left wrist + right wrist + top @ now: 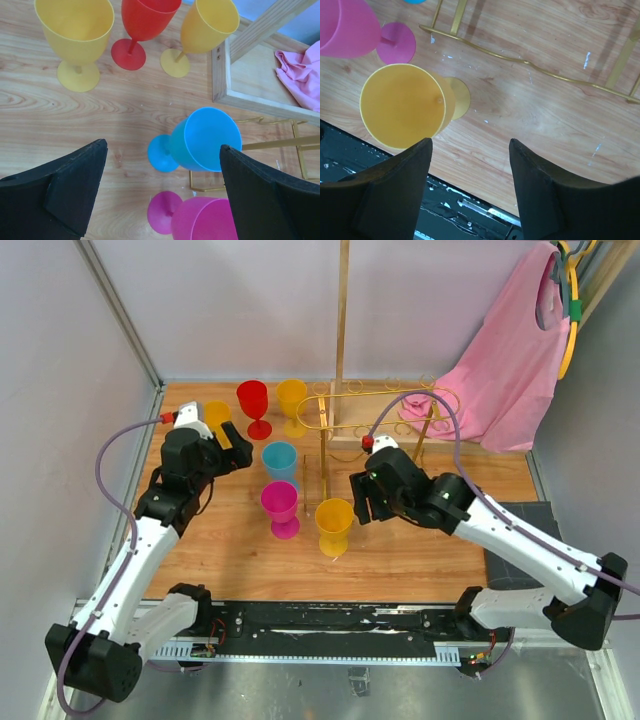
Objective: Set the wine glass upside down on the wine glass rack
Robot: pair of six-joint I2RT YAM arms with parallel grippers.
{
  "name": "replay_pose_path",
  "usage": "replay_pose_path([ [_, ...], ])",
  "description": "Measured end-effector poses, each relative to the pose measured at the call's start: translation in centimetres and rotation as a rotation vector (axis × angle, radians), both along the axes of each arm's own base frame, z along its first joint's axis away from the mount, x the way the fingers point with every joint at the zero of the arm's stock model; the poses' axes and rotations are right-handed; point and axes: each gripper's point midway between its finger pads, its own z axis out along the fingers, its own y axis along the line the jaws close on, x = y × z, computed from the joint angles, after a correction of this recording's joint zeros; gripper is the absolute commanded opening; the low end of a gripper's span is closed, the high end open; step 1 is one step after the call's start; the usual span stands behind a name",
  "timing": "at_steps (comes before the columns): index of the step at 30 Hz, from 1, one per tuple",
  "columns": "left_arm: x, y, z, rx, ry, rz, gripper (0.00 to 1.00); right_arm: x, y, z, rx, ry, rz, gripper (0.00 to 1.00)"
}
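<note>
While both angle downward, left gripper (162, 145) and right gripper (470, 142) hover — agape.

You have bright, even light with soft shadows; beyond the jaws all is sharp, the jaws themselves dark and blurred.

Pale walls (230, 310), wooden table (420, 550), pink cloth (510, 360)

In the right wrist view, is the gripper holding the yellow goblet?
No, the right gripper is open and empty; the yellow goblet stands upright on the table.
</note>
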Motion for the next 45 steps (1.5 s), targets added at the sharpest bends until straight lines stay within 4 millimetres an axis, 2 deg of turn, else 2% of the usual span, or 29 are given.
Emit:
replay_pose_path([
  [4,-0.7,0.2,0.0,-0.001,-0.008,0.003,0.99,0.4,1.3,-0.9,-0.027,0.015,0.01,0.57],
  [12,-1.3,0.7,0.7,-0.002,-0.035,0.018,0.99,1.3,3.0,-1.3,-0.043,0.013,0.013,0.54],
  [20,-1.5,0.9,0.2,0.007,-0.017,0.027,0.99,0.5,4.6,-2.8,-0.075,0.033,0.057,0.53],
  [22,-1.6,0.9,0.2,0.007,-0.014,0.027,0.99,0.3,4.8,-2.8,-0.075,0.034,0.063,0.49],
  [27,-1.7,1.0,0.2,0.007,-0.015,0.029,0.99,0.0,5.0,-3.1,-0.074,0.033,0.059,0.47],
  [32,-1.8,1.0,0.2,0.005,-0.014,0.028,0.99,-0.7,4.4,-4.9,-0.104,0.055,0.051,0.46],
  [36,-2.0,1.0,0.2,0.001,-0.013,0.029,0.99,-1.3,3.7,-6.1,-0.126,0.069,0.048,0.37],
  [38,-2.2,1.0,0.3,-0.002,-0.014,0.03,0.99,-1.5,3.6,-6.3,-0.129,0.072,0.045,0.3],
  [42,-2.6,1.1,0.5,-0.01,-0.022,0.032,0.99,-1.9,3.6,-6.3,-0.122,0.067,0.042,0.12],
  [45,-2.8,1.1,0.6,-0.013,-0.028,0.032,0.99,-2.0,3.7,-6.0,-0.112,0.06,0.038,0.05],
])
